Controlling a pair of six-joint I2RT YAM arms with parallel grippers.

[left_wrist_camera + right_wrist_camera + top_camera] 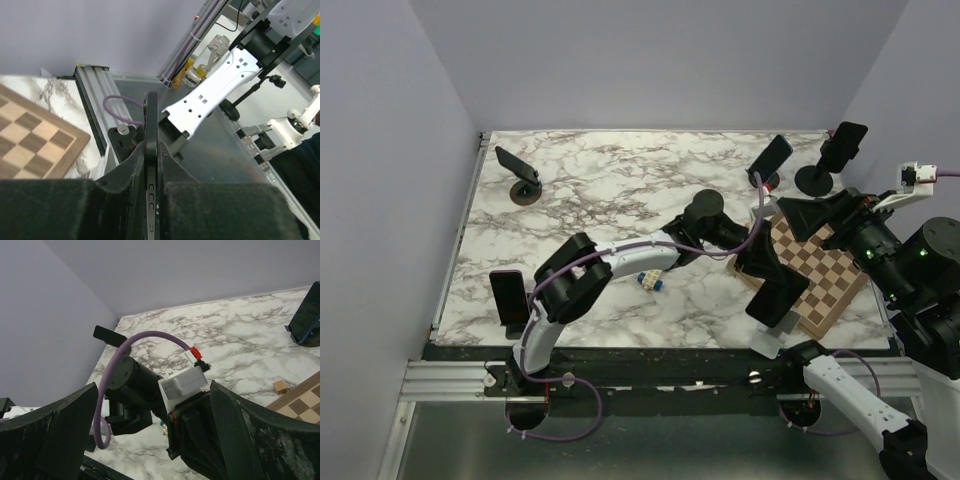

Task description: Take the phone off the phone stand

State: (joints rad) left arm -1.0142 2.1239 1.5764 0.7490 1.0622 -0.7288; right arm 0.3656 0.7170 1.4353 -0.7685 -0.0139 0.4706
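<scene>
My left gripper is shut on a black phone and holds it above the near-left corner of the chessboard. In the left wrist view the phone stands edge-on, pinched between the two dark fingers of the gripper. I cannot tell which phone stand it came from. My right gripper hangs open at the right over the board. Its wide-apart fingers frame the left arm's wrist, and the gripper holds nothing.
Other phones rest on stands at the back left, back right (two) and near left. A wooden chessboard lies at the right. A small blue-white piece lies mid-table. A small wooden cube sits near the board.
</scene>
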